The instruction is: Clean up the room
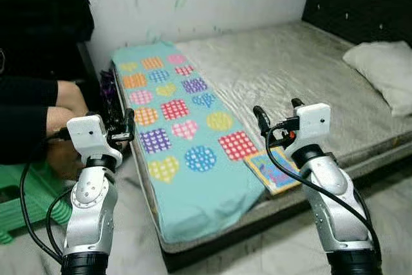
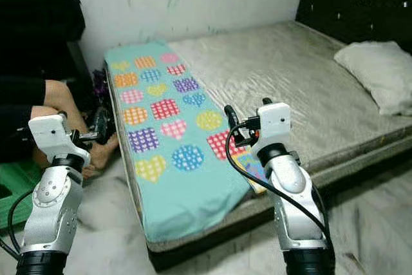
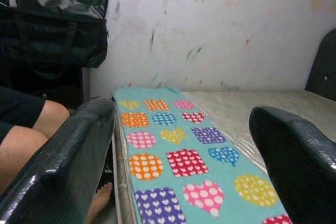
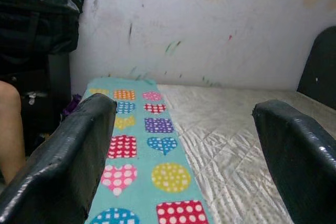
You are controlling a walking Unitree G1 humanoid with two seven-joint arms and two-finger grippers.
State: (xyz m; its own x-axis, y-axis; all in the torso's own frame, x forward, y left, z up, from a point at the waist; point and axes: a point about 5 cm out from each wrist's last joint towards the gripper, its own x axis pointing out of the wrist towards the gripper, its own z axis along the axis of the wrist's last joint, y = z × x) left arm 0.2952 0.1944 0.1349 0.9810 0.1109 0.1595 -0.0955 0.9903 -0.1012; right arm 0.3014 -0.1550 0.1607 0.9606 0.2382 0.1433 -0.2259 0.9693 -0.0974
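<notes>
Right in front of me is a bed [image 1: 309, 69] with a bare grey mattress, pushed up against a scuffed white wall [image 3: 220, 24]. A folded teal blanket [image 1: 183, 140] covered in bright dotted hearts and squares runs down the left side of it, its front end hanging over the mattress edge. A white pillow [image 1: 385, 72] sits at the far right, by the dark headboard. A person in black sits off to my left, bare legs [image 3: 31, 129] next to the bed, on a green stool [image 1: 19, 204]. A small colourful book [image 1: 275, 170] lies at the mattress edge, touching the blanket. My left pincer [image 1: 124, 127] and right pincer [image 1: 278, 115] are both raised, spread wide, gripping nothing.
</notes>
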